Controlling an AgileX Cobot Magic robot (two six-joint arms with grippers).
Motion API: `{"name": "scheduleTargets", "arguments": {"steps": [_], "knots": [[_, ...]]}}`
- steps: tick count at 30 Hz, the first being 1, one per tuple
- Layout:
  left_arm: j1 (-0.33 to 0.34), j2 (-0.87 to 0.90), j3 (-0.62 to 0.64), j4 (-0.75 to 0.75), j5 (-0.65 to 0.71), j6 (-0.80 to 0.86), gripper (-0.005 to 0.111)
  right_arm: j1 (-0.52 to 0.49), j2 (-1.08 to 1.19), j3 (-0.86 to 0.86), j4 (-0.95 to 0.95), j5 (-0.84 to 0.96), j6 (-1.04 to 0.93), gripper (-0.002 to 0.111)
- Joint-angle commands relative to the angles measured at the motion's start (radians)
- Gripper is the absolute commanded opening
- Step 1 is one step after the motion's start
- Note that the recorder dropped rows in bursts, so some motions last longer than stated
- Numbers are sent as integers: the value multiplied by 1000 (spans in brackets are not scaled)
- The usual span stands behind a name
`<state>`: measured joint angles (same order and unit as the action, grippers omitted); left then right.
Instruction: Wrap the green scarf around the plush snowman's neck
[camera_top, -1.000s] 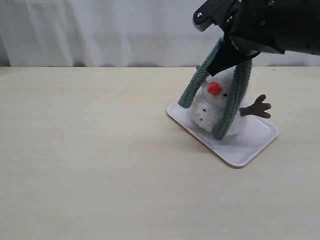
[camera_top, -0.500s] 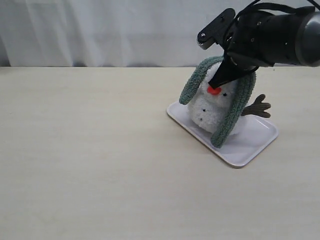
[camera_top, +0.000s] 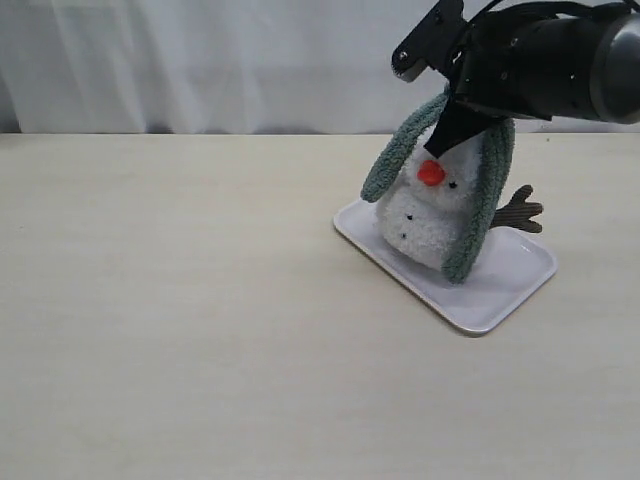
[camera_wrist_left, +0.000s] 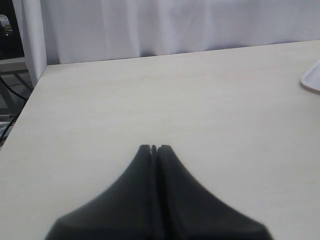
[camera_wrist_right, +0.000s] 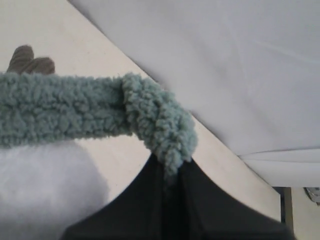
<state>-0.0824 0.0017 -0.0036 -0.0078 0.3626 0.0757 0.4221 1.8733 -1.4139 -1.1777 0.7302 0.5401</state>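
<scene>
Grey-green scarf (camera_top: 478, 205), white snowman (camera_top: 428, 215) with orange nose, white tray (camera_top: 505, 285).

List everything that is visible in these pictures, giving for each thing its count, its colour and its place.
green scarf: one, grey-green, looped over the plush snowman's head, one end hanging down each side
plush snowman: one, white with orange nose and brown twig arm, on the tray
tray: one, white, on the table, right part of the exterior view
table: one, pale beige, under everything
curtain: one, white, behind the table
right gripper: one, black, shut on the scarf's middle, above the snowman
left gripper: one, black, shut, over bare table, holding nothing
</scene>
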Motion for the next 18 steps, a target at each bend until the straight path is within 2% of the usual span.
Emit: {"name": "scheduleTargets", "arguments": {"steps": [1,8,13,18], "knots": [[2,-2,4,-1,-9,-3,0,0,-19,-47,-16,-47,-5,4],[2,-2,4,-1,-9,-3,0,39,-72,-51,9,-102,-62,4],[2,-2,4,-1,-9,-3,0,82,-106,-51,48,-67,-132,4],[2,-2,4,-1,-9,-3,0,80,-107,-45,142,-39,-211,4]]}}
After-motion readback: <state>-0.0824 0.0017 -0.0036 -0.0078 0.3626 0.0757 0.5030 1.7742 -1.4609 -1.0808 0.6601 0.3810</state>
